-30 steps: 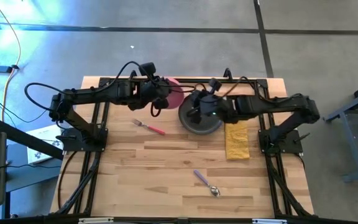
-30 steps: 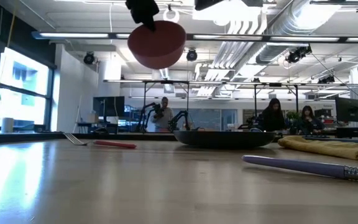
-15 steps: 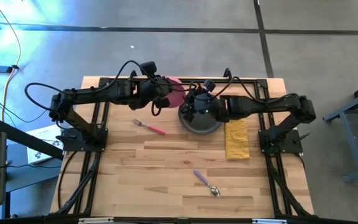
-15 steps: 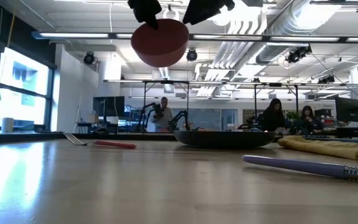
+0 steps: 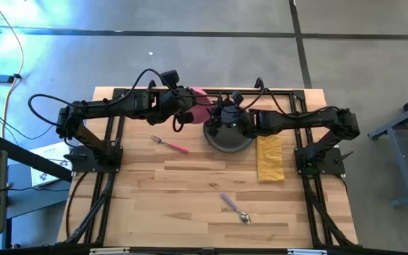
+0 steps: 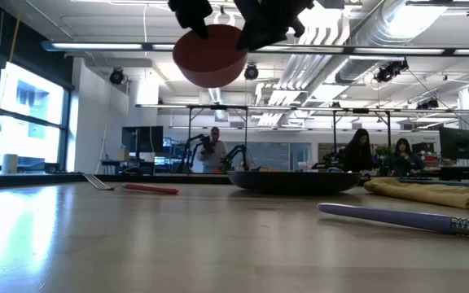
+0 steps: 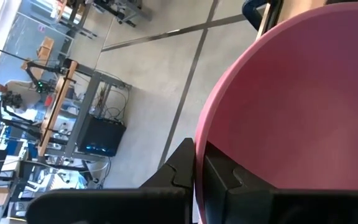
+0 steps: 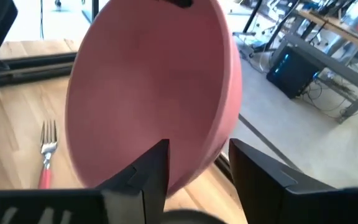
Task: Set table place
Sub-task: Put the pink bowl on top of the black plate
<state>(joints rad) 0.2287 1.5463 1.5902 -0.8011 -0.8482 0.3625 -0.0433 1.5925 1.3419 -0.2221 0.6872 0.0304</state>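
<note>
The pink bowl [image 6: 210,55] hangs high above the table [image 5: 190,184] near its far edge, with my left gripper [image 6: 190,12] shut on it. My right gripper [image 8: 197,155] is open at the bowl's other side. One of its fingers stands inside the bowl's rim and one outside; I cannot tell whether they touch. The dark plate [image 5: 229,136] lies flat just right of the bowl. The pink-handled fork [image 5: 170,144], the yellow napkin [image 5: 270,157] and the purple-handled spoon [image 5: 236,209] lie on the wood. My left gripper pinches the bowl's rim [image 7: 202,127], one finger [image 7: 179,168] outside the wall and one [image 7: 225,177] inside. It comes from the table's left, slanting down. The bowl is lifted clear of the table and tilted.
The black rail frame [image 5: 112,163] runs down both sides of the table. Bare wood lies between the fork and the spoon. People sit in the room beyond the far edge [image 6: 357,150].
My right gripper has moved from above the plate toward the table's left, up to the bowl, and now straddles its rim. The bowl stays lifted in my left gripper.
</note>
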